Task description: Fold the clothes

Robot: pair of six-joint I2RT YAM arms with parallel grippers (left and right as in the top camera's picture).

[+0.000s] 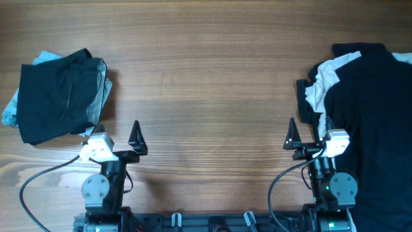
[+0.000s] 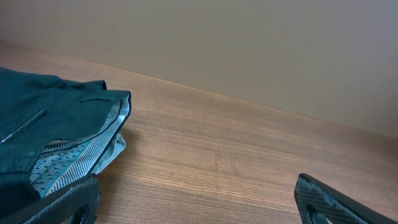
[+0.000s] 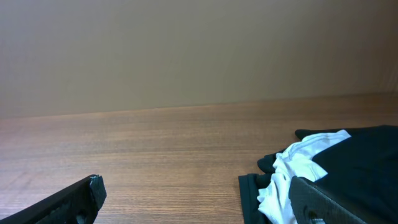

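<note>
A bare wooden table [image 1: 206,71], its grain running left to right, fills the overhead view. In the wrist views a plain beige wall [image 3: 186,50] rises behind the table's far edge.

The clothes lie in two lots at opposite ends. On the left sits a folded stack [image 1: 55,96] with a black garment on top and pale blue-grey fabric showing beneath it at its left and right edges. The stack is close to square and turned slightly off the table's grain, with its near right corner just beside the left arm. Along the right edge lies a loose heap [image 1: 370,129] of mostly black cloth. Its long axis runs from far to near and it passes out of frame on the right. An off-white garment [image 1: 325,80] is bunched on its far left side.

Both arms are drawn back to the near edge, well apart from each other. The left gripper [image 1: 114,136] holds nothing, its fingers spread wide and one fingertip over the stack's near corner. The right gripper [image 1: 309,132] is likewise spread and empty, with one finger at the heap's left margin. A black cable [image 1: 32,187] loops beside the left arm's base.
</note>
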